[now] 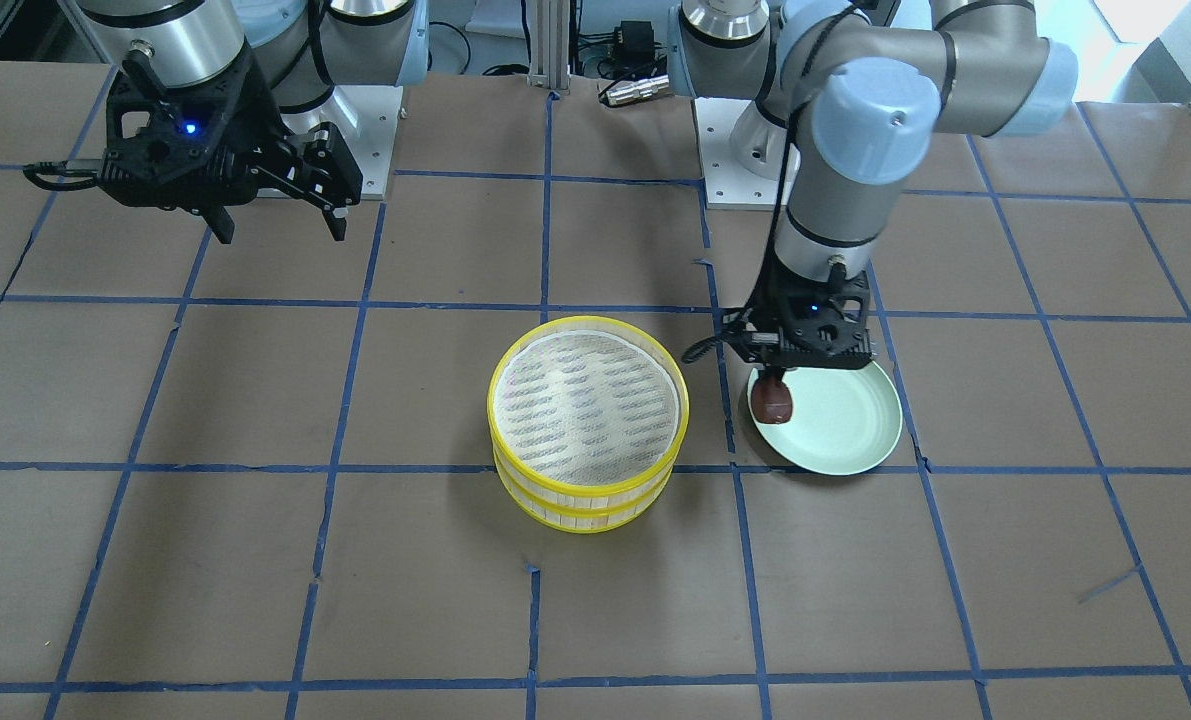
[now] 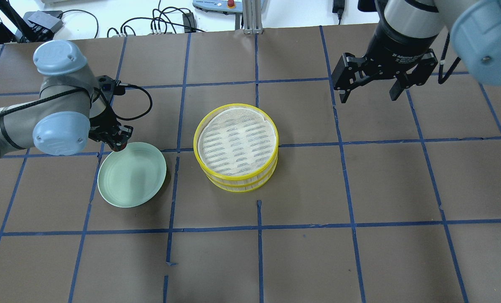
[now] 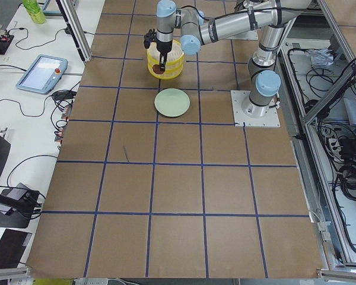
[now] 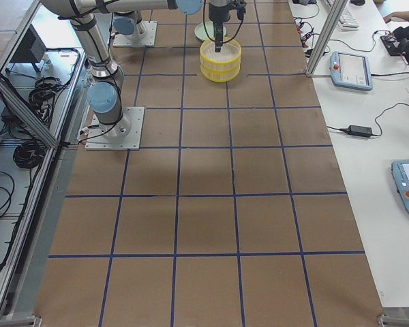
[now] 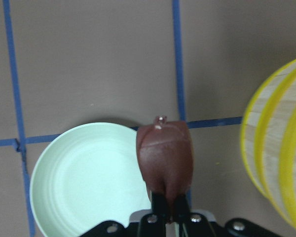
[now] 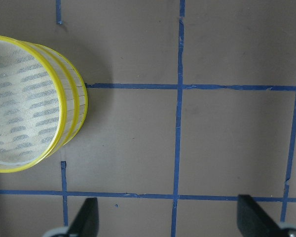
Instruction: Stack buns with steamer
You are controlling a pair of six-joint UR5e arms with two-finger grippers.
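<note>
Over the plate [image 2: 132, 176] rim, the left gripper [image 1: 775, 378] clamps the brown bun [image 5: 164, 158]; I'd carry it level and release low onto the steamer [image 1: 585, 505] liner. Right gripper [image 2: 369, 97] hangs spread apart.

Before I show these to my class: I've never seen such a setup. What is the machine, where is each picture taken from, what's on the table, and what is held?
It is a robot with two jointed arms, each ending in a two-finger gripper. One camera faces the robot across the table, one looks over its shoulders, two sit at the table's ends, and one rides on each wrist. On the brown table stand two yellow-rimmed steamer tiers, stacked, and a pale green plate. The left gripper pinches a dark reddish-brown bun above the plate's edge. The right gripper hangs open and empty.
</note>
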